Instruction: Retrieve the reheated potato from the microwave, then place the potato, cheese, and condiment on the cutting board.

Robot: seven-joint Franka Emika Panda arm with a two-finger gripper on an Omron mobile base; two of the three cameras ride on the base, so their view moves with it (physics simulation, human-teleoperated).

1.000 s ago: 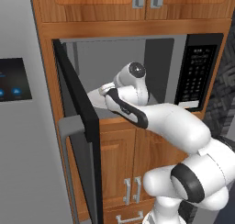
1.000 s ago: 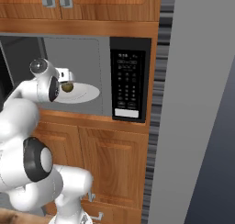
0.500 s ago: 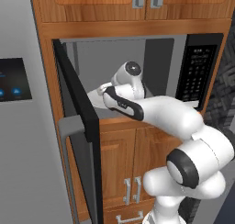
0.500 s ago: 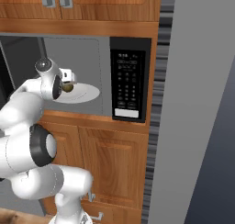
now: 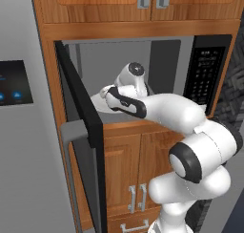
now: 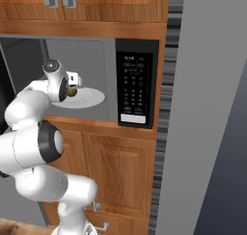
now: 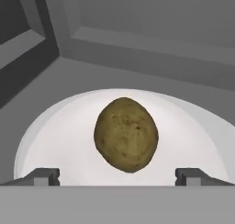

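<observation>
Microwave (image 6: 135, 89) door swung open. Potato (image 7: 126, 134) seen on white plate (image 7: 55, 140) inside microwave, not yet gripped. Gripper (image 7: 118, 176) reached inside microwave, opened wide, potato just ahead between fingertips. Grasp, retrieval, board placement all judged outstanding.

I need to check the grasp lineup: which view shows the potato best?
The hand view: the potato sits whole and centred on the white plate, just ahead of the open gripper. The right base view gives only a small glimpse beside the hand. In the left base view the arm hides it.
</observation>
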